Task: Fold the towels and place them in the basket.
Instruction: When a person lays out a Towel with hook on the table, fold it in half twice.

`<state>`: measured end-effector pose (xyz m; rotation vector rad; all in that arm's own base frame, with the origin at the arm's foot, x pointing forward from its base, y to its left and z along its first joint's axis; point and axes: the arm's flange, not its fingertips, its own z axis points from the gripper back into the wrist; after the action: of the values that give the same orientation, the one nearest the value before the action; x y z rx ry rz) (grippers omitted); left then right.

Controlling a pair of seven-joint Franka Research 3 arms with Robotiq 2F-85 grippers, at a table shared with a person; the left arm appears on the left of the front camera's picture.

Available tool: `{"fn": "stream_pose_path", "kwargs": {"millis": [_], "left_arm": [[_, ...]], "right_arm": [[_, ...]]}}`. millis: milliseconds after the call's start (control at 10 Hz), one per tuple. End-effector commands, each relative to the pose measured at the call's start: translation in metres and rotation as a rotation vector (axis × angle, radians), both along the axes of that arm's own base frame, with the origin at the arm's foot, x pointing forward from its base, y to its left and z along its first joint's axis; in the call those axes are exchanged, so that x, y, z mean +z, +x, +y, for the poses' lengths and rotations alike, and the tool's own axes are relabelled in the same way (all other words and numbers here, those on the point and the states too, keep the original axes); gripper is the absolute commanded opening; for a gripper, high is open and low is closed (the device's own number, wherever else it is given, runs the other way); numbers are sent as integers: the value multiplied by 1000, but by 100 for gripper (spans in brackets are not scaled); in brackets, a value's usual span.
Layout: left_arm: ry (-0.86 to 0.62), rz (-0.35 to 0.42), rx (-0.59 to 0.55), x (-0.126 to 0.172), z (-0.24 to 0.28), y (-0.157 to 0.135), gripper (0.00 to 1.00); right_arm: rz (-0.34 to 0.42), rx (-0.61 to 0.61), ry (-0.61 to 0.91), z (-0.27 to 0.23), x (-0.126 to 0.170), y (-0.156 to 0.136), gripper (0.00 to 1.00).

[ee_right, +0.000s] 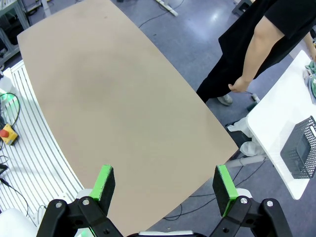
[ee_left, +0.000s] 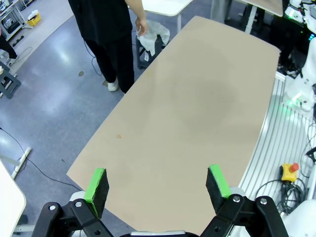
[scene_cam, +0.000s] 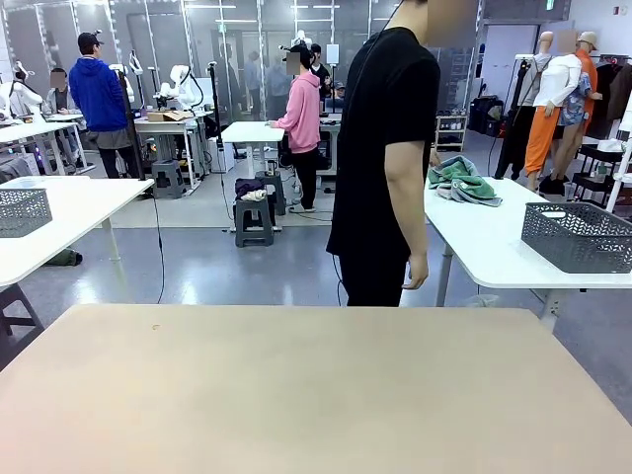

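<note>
Left jaws and right jaws hang wide apart over the beige table (scene_cam: 296, 395), I'd guess waiting, because the crumpled mint-green terry towels (scene_cam: 464, 183) and dark grey lattice plastic basket (scene_cam: 578, 237) sit on the white side table (scene_cam: 484, 247) beside the black-clad person (scene_cam: 380, 148).

Near table: beige table (scene_cam: 296, 395), matte top, rounded corners.
On it: a small dark speck (scene_cam: 153, 327) near the far left edge.
Right: white table (scene_cam: 494, 247); crumpled towels (scene_cam: 462, 180) at its far end, basket (scene_cam: 578, 237) nearer, the two apart.
Left: second white table (scene_cam: 74, 212); grey basket (scene_cam: 22, 210) on it.
</note>
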<state>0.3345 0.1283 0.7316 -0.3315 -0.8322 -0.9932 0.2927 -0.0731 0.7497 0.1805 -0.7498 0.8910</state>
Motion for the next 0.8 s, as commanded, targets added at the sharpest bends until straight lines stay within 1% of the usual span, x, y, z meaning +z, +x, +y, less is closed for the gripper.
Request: {"fn": "stream_pose_path", "kwargs": {"millis": [0, 200, 400, 700], "left_arm": [[-5, -6, -8, 1, -1, 0, 100], [0, 0, 0, 0, 0, 0, 100], [38, 4, -57, 18, 10, 3, 100], [15, 23, -175, 36, 21, 2, 100]], "right_arm": [[-3, 9, 2, 1, 0, 0, 100], [-3, 9, 2, 1, 0, 0, 100], [-3, 9, 2, 1, 0, 0, 100], [-3, 9, 2, 1, 0, 0, 100]]}}
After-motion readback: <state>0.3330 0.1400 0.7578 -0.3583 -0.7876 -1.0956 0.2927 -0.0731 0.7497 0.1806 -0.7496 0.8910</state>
